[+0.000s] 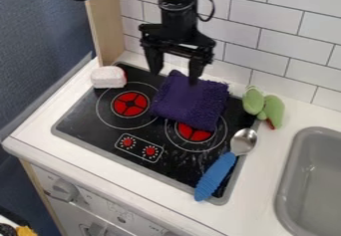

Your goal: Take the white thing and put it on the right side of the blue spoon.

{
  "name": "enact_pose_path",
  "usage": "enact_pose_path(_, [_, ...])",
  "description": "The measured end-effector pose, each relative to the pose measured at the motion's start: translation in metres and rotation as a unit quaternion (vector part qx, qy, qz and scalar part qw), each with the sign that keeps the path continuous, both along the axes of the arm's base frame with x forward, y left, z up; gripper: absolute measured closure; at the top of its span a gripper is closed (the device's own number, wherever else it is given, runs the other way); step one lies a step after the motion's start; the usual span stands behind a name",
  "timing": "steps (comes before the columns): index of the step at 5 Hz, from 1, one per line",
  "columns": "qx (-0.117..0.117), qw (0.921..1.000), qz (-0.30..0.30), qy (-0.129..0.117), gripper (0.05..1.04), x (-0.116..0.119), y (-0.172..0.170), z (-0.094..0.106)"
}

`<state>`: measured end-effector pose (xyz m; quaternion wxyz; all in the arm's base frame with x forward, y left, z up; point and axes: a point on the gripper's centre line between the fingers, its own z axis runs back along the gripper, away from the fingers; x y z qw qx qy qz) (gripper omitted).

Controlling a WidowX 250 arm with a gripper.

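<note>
My gripper (175,75) hangs open above the back of the stove, its two fingers spread apart, with the right fingertip over the purple cloth's back edge. The white thing (108,76), a small block with a red edge, sits at the stove's back left corner, to the left of my gripper. The blue spoon (216,174) lies at a slant along the stove's right edge, its blue handle toward the front and its metal bowl (244,141) toward the back right.
A folded purple cloth (190,100) covers part of the stove (86,115), over the back of the right burner. Green toy pieces (263,106) lie behind the spoon on the white counter (263,180). A grey sink (313,180) is at the right; a tiled wall stands behind.
</note>
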<state>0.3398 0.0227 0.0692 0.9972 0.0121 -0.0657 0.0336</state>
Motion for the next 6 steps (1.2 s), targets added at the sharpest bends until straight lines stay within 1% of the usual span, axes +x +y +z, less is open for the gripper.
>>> enact_pose_path(1, [0.018, 0.995, -0.097, 0.008, 0.083, 0.005, 0.025, -0.009])
enact_pose_path(2, [0.043, 0.987, -0.155, -0.005, 0.083, 0.006, 0.05, -0.009])
enact_pose_path(3, [0.07, 0.9723, -0.223, 0.0, 0.083, 0.002, 0.076, -0.009])
enact_pose_path(4, [0.09, 0.958, -0.272, 0.021, 0.083, 0.001, 0.091, -0.018])
enact_pose_path(5, [0.089, 0.9445, -0.312, 0.049, 0.083, 0.011, 0.096, -0.035])
enact_pose_path(6, [0.083, 0.9417, -0.321, 0.055, 0.083, 0.017, 0.098, -0.042])
